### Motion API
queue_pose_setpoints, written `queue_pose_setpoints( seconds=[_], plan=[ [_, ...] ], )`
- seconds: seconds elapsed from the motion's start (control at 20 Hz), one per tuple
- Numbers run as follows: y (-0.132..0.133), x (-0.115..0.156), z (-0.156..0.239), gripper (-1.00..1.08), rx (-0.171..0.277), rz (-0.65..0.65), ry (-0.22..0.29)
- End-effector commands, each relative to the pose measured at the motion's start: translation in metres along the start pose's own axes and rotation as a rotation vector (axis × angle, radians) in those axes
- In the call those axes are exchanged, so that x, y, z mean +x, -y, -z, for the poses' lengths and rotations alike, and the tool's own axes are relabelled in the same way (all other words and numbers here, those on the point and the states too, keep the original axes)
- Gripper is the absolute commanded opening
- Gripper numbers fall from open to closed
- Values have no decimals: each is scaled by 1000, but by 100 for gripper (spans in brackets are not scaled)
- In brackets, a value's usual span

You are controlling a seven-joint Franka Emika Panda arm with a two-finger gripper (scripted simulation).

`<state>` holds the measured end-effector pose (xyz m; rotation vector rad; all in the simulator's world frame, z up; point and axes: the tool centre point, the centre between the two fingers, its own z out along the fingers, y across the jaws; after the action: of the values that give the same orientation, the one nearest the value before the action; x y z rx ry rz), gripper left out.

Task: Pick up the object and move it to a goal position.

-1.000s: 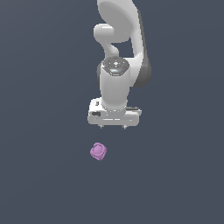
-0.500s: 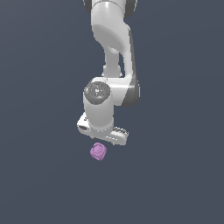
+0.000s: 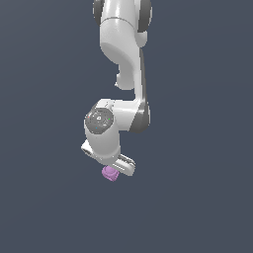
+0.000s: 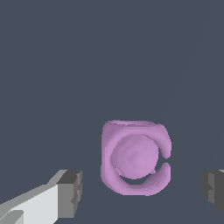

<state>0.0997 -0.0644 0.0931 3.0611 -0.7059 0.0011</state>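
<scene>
The object (image 4: 134,156) is a small pinkish-purple rounded block with a raised ring on its face, lying on the dark grey floor. In the wrist view it sits between my two dark fingertips (image 4: 71,192), with a clear gap on each side, so my gripper (image 4: 142,192) is open around it without touching. In the exterior view the object (image 3: 109,173) peeks out just under the white hand, and the gripper (image 3: 118,168) is lowered right over it, hiding part of it.
Only the flat dark grey floor (image 3: 197,207) surrounds the object. The white arm (image 3: 123,54) rises from the hand toward the top of the exterior view.
The arm has swung down and toward the exterior view's left, bringing the hand from well above the object to directly over it. The object has not moved.
</scene>
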Motion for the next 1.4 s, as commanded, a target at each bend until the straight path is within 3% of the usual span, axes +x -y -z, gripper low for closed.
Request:
queue_pose_setpoints(
  seconds=[0.0,1.1,1.15,1.35],
  plan=[
    [-1,3,-3,100,0,-16,0],
    [-2,3,-54,100,0,-19,1],
    [-2,3,-54,-100,0,-19,1],
    [-2,3,-54,-100,0,-19,1]
  ],
)
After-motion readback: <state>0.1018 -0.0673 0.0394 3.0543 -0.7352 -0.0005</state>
